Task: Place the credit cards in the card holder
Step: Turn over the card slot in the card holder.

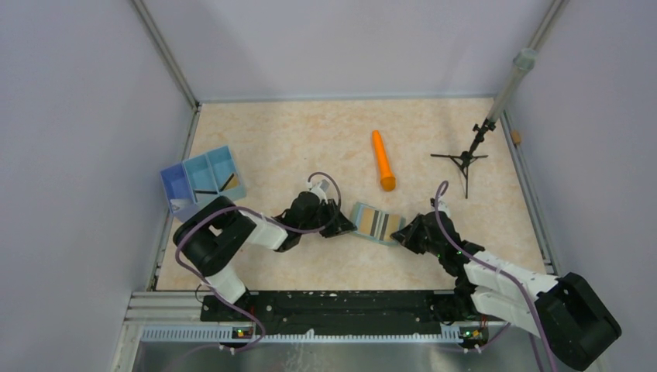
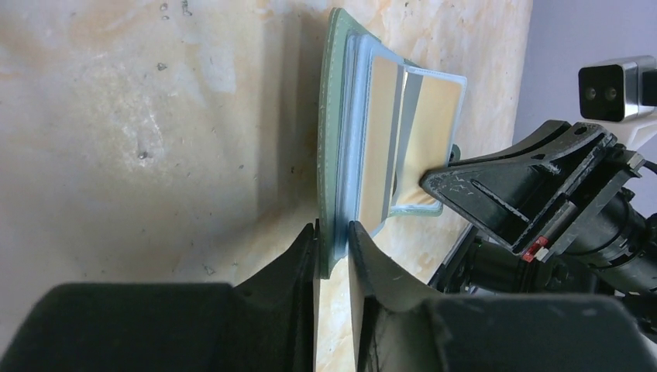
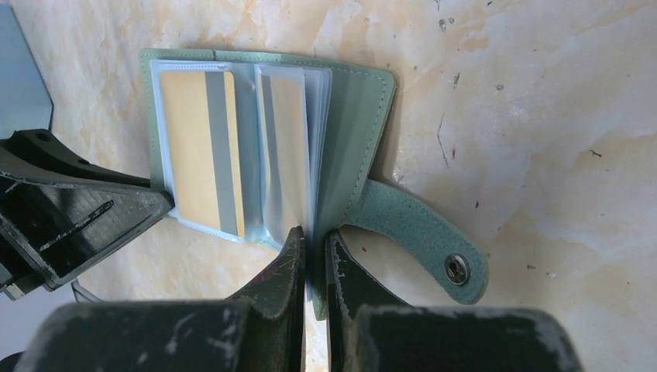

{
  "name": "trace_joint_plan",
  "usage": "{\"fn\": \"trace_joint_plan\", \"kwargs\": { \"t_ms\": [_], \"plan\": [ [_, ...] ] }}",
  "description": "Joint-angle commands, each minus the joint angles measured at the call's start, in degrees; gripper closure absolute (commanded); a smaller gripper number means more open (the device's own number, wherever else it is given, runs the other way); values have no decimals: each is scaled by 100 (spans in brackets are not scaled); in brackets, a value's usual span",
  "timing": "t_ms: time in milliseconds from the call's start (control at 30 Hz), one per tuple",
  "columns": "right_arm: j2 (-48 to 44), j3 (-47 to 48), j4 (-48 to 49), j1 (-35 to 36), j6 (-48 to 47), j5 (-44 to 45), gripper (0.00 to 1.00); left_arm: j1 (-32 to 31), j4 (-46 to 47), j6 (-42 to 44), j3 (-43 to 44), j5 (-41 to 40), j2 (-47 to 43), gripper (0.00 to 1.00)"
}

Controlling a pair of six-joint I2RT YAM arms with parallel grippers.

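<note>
The card holder (image 1: 359, 215) lies open on the table between my two arms, pale blue sleeves facing up. A gold credit card (image 3: 194, 147) with a grey stripe sits in the left sleeve, and a second gold card (image 3: 288, 132) shows in the sleeve beside it. My left gripper (image 2: 333, 234) is shut on the holder's left edge (image 2: 335, 139), pinching cover and sleeves. My right gripper (image 3: 314, 239) is shut on the green right cover (image 3: 352, 124). The strap with its stud (image 3: 457, 269) lies flat to the right. In the top view the left gripper (image 1: 343, 221) and right gripper (image 1: 403, 231) flank the holder.
A blue three-compartment tray (image 1: 203, 180) stands at the left edge of the table. An orange cylinder (image 1: 383, 161) lies behind the holder. A black tripod stand (image 1: 465, 159) with a grey pole is at the back right. Walls close in on both sides.
</note>
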Motion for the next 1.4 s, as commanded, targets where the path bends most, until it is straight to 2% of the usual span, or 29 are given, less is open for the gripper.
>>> {"fn": "trace_joint_plan", "kwargs": {
  "t_ms": [0,133,233,333,433,567,733,767,800,867,1000,1200,1367],
  "plan": [
    [192,-73,-378,21,-190,209,100,34,854,-92,128,296,198,82],
    [323,-23,-395,21,-294,205,100,34,1543,-215,89,573,301,99],
    [425,32,-388,21,-448,211,100,33,1836,-229,27,632,202,100],
    [593,173,-387,21,-645,174,100,25,1599,-15,5,513,-88,100],
    [778,375,-456,25,-837,142,100,-52,-211,618,343,-26,-525,100],
    [765,612,-604,22,-1025,238,84,-309,-2510,1566,1011,-1235,-1066,100],
    [570,831,-931,21,-1262,427,52,-469,-4065,2033,1587,-2230,-1278,100],
    [540,854,-991,21,-1300,455,38,-494,-4239,2049,1670,-2342,-1307,100],
    [515,880,-1045,21,-1320,489,28,-529,-4453,2065,1753,-2473,-1324,100],
    [439,908,-1162,22,-1357,574,18,-647,-4893,2115,1985,-2841,-1343,100],
    [220,902,-1351,21,-1410,749,15,-989,-5752,2245,2600,-3501,-1176,100],
    [-152,865,-1592,22,-1467,997,14,-1539,-7116,2249,3933,-4263,-396,100],
    [-419,739,-1640,21,-1461,1103,14,-1831,-7598,2261,4626,-4578,127,100]
  ]
}}
